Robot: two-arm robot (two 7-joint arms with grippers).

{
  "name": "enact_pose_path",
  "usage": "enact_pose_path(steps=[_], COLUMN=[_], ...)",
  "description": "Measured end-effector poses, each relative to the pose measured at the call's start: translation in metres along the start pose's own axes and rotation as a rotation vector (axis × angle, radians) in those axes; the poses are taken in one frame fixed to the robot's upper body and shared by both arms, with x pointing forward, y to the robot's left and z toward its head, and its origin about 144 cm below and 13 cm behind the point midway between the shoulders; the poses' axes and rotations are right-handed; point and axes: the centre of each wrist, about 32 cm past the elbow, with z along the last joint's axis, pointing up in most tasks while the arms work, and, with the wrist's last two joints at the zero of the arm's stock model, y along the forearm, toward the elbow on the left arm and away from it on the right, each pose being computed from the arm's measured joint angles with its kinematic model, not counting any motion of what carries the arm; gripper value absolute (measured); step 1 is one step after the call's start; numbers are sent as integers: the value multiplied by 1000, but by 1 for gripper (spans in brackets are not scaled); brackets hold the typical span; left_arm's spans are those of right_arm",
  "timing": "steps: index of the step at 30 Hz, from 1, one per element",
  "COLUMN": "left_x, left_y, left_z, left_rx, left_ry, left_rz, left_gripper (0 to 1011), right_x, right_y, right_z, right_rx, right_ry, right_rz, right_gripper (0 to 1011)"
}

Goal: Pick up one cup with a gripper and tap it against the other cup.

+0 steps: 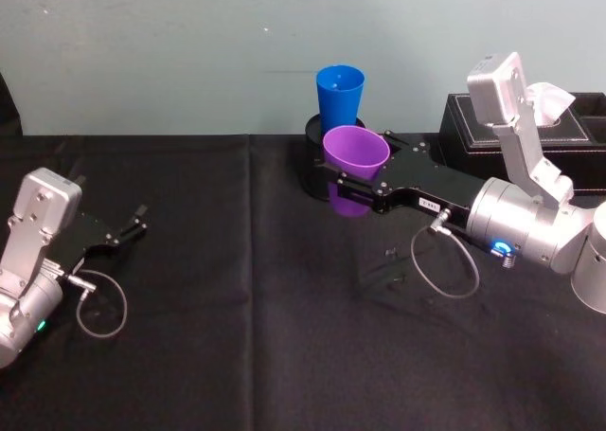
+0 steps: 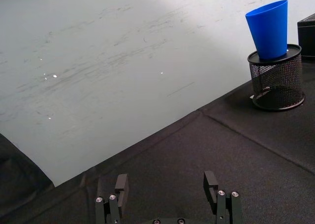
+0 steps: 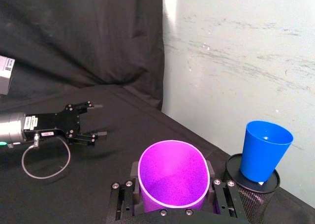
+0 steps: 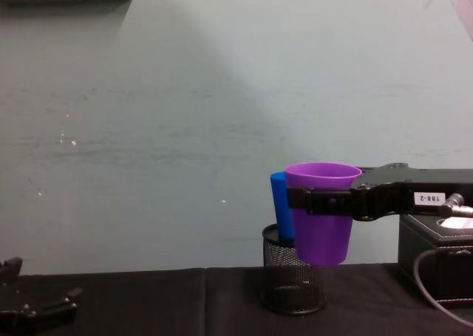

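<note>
My left gripper [image 1: 131, 230] sits low on the left, fingers spread and empty. Mid-table the blue cup [image 1: 340, 92] stands on an upturned mesh pen holder [image 4: 294, 280], and just before it the purple cup [image 1: 356, 153] hangs clear of the cloth [image 1: 237, 355], pinched below its rim by my right gripper [image 1: 367, 169]. It looks light, thin and slick, so I'd favour a gentle squeeze just under that rim.

The left gripper [image 1: 140, 220] and right gripper [image 1: 355, 180] are showing black fingers [image 2: 121, 184] on silver arms [image 1: 530, 227]; grey cables [image 1: 445, 270] are looping at both wrists, a blue ring [image 1: 502, 251] glowing near the right's white label [image 4: 427, 199]
</note>
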Motion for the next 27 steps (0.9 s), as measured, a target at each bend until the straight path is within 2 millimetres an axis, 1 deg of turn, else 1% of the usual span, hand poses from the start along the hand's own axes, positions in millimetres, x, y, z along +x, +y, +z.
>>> enact_pose_path(steps=[27], left_x=[0], left_y=[0], left_z=[0], left_rx=[0], left_ry=[0], left_rz=[0], left_gripper=[1000], right_x=[0], right_y=[0], right_z=[0], right_rx=[0], right_ry=[0], right_rz=[0], right_gripper=[724])
